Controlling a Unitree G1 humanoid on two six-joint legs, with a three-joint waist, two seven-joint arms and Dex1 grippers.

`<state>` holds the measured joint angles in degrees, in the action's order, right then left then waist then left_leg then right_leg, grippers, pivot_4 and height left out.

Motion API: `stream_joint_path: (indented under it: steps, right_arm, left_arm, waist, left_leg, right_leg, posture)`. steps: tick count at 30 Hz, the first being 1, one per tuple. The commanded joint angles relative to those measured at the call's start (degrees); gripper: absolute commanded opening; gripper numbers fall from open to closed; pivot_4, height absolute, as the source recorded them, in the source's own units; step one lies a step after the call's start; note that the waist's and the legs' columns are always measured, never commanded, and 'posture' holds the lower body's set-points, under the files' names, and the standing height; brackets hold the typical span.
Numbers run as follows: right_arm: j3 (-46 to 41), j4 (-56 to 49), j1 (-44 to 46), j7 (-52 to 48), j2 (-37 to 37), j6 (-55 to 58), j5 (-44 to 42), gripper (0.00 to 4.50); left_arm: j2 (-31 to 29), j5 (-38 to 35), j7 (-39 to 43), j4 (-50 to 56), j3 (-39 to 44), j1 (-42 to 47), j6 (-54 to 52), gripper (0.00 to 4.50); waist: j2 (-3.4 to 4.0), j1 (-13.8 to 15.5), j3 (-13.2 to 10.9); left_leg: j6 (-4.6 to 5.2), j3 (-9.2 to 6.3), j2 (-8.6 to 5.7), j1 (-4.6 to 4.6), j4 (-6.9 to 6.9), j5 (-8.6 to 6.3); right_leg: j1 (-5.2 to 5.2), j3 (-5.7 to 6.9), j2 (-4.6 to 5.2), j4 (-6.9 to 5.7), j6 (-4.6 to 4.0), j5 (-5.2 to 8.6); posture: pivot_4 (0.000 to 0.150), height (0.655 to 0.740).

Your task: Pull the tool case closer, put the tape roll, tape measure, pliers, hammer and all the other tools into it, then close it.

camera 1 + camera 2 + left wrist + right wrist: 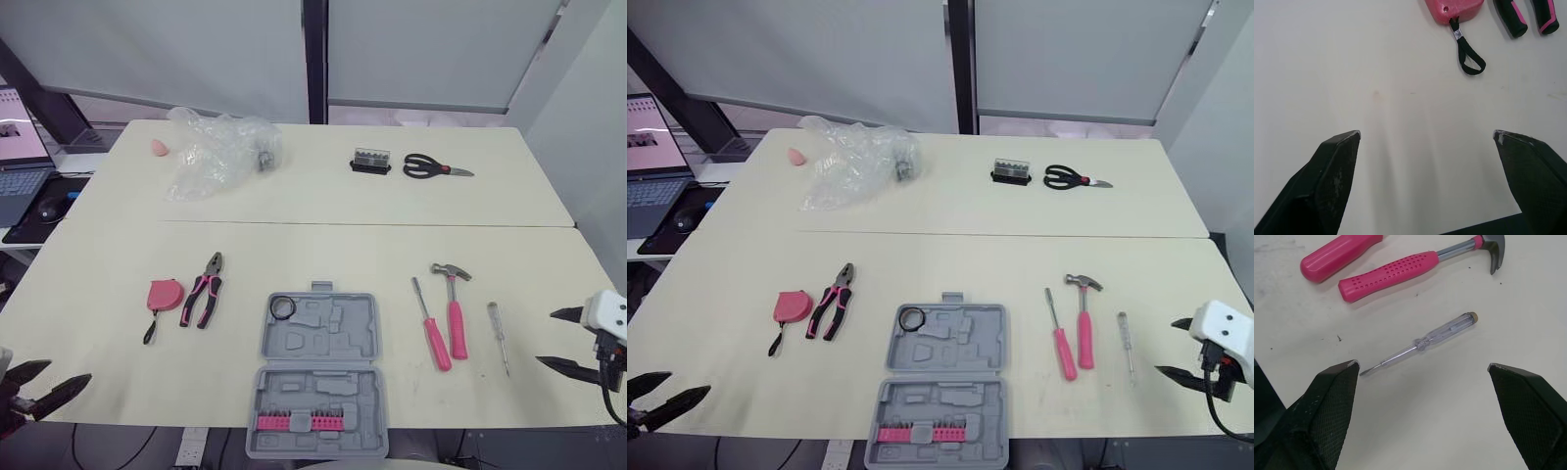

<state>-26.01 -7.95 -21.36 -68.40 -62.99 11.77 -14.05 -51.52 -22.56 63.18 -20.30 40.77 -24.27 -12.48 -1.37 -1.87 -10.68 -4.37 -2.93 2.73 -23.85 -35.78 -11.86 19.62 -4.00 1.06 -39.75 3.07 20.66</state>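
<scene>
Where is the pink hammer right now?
In the left eye view the hammer lies flat on the robot's right, between the pink screwdriver and the clear-handled screwdriver, right of the open tool case.

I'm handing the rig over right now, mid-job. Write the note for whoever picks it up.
Left gripper: open, empty, near the tape measure.
Right gripper: open, empty, by the clear tester screwdriver.
Tool case: open at the table's near edge, tape roll in its far-left corner.
Left of the case: tape measure, pliers. Right of it: pink screwdriver, hammer, tester.
Far table: scissors, bit box.
Remaining: load the other tools, close the case.
</scene>
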Motion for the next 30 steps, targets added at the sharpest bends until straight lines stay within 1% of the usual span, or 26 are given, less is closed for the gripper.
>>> stream_joint_path:
  steps: [1,9,15,18,23,26,30]
  right_arm:
    - [-1.2,0.1,1.1,-1.2,-1.2,-1.2,0.3,4.5]
    - [2.7,1.2,5.7,-2.2,-1.8,-0.6,0.5,4.5]
    - [4.2,2.2,7.0,-1.7,-1.7,-1.1,1.8,4.5]
    - [5.3,2.2,9.4,-1.1,-1.3,-3.1,2.1,4.5]
    - [11.1,-3.7,17.7,-1.8,1.1,-0.7,-2.1,4.5]
    - [16.5,-9.8,25.6,-1.5,3.8,4.9,-6.9,4.5]
    - [22.5,-15.0,36.7,0.0,8.8,13.5,-13.1,4.5]
  left_arm:
    - [-0.2,-1.5,-0.1,1.6,2.4,-0.8,-0.9,4.46]
    - [0.8,-3.8,-1.5,8.6,2.3,-0.9,-4.9,4.46]
    - [1.5,-3.7,-2.6,9.9,2.3,-1.7,-5.6,4.46]
    - [2.0,-3.8,-3.1,11.0,2.5,-2.3,-5.8,4.46]
    - [3.4,-3.8,-4.2,12.7,3.0,-3.9,-5.7,4.46]
    - [4.9,-4.0,-5.4,14.7,3.6,-5.2,-5.7,4.46]
    - [7.6,-4.9,-7.6,18.3,4.4,-6.6,-6.7,4.46]
  waist:
    - [0.0,0.0,0.0]
    - [-0.01,0.0,0.0]
    - [0.0,0.0,0.0]
    - [0.0,-0.1,0.0]
    - [0.0,-0.6,0.0]
    - [0.01,-1.0,0.0]
    - [0.02,-1.0,0.0]
  left_leg:
    - [0.0,0.0,0.0,0.0,0.0,0.0]
    - [0.0,0.01,0.0,-0.01,0.01,0.0]
    - [0.0,0.02,-0.01,0.0,0.01,0.0]
    - [0.0,0.02,-0.01,0.0,0.0,-0.01]
    - [-0.01,0.0,0.02,0.03,0.0,0.0]
    - [0.0,-0.01,0.02,0.03,0.0,-0.01]
    - [-0.01,-0.05,0.01,0.01,0.0,0.0]
  right_leg:
    - [0.0,0.0,0.0,0.0,0.0,0.0]
    - [-0.01,-0.01,0.0,0.0,-0.01,0.0]
    - [-0.02,-0.02,0.01,0.01,-0.01,0.0]
    - [-0.01,-0.02,0.0,0.01,-0.01,0.0]
    - [-0.02,-0.02,-0.01,-0.05,-0.01,-0.01]
    - [-0.01,-0.03,-0.01,-0.08,-0.01,-0.01]
    - [-0.01,0.0,0.0,-0.1,-0.02,-0.01]
  posture:
    - [0.15,0.74]
    - [0.15,0.74]
    - [0.15,0.74]
    - [0.15,0.74]
    - [0.15,0.74]
    - [0.15,0.74]
    - [0.15,0.74]
